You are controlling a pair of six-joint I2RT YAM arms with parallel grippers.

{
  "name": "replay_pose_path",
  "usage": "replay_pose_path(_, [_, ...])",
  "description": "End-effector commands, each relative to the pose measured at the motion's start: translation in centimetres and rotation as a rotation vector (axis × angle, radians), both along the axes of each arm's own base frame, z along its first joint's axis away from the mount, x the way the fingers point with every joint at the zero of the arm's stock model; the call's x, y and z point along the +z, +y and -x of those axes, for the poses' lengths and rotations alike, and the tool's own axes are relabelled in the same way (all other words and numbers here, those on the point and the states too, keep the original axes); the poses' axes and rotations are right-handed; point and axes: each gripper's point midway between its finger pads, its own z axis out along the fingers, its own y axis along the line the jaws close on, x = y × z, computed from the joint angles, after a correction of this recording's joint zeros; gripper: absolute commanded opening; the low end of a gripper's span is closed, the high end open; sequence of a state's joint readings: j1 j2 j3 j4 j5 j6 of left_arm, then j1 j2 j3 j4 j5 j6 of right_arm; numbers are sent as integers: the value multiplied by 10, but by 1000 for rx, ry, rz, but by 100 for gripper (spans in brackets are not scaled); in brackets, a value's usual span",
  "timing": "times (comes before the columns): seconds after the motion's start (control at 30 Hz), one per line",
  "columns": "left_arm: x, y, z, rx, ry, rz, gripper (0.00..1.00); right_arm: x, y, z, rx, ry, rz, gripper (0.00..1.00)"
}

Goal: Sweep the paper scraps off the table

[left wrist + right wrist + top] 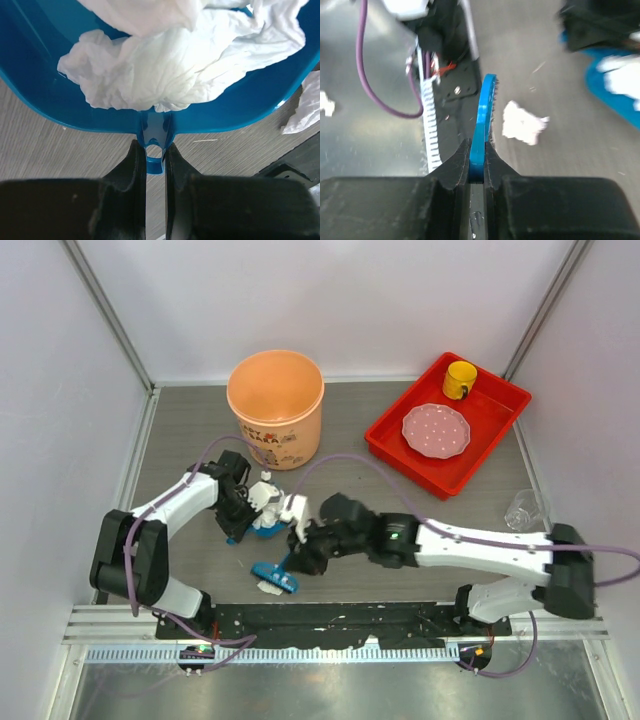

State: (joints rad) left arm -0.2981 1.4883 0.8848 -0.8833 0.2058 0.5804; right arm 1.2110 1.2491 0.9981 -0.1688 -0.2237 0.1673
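Observation:
My left gripper (241, 522) is shut on the handle tab (154, 156) of a blue dustpan (45, 100) that rests on the table (180, 435). Crumpled white paper scraps (165, 65) fill the pan and show in the top view (267, 494). Another scrap (304, 107) lies just outside the pan's right edge. My right gripper (295, 562) is shut on the handle of a blue brush (484, 117), whose head (273, 577) is up in the air near the table's front edge. One scrap (521, 122) lies below the bristles, and shows under the brush in the top view (268, 588).
An orange bucket (275, 405) stands behind the dustpan. A red tray (395, 435) at the back right holds a pink plate (435, 430) and a yellow mug (460, 378). A clear plastic cup (522, 510) stands at the right. The front rail (330, 625) lies just past the brush.

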Motion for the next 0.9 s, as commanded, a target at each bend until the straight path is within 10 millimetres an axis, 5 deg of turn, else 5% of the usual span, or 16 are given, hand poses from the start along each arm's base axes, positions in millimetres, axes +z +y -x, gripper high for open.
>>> replay_pose_path(0.0, [13,9,-4,41,-42,-24,0,-15,35,40,275,16,17,1])
replay_pose_path(0.1, [16,11,-3,48,-46,-29,0,-48,48,28,223,42,101,1])
replay_pose_path(0.13, [17,12,-3,47,-49,-30,0,-63,53,8,124,23,160,1])
replay_pose_path(0.23, [19,11,0,34,-48,-20,0,-78,47,-12,6,14,250,1])
replay_pose_path(0.4, [19,6,5,1,-43,18,0,-96,-8,-69,-304,1,356,1])
replay_pose_path(0.53, [19,5,5,5,-38,23,0,-87,-52,-97,-454,29,334,1])
replay_pose_path(0.77, [16,-2,13,-3,10,54,0,-38,-61,-80,-397,22,217,1])
replay_pose_path(0.87, [13,-5,19,-20,33,55,0,-15,-78,-96,-516,-23,199,1])
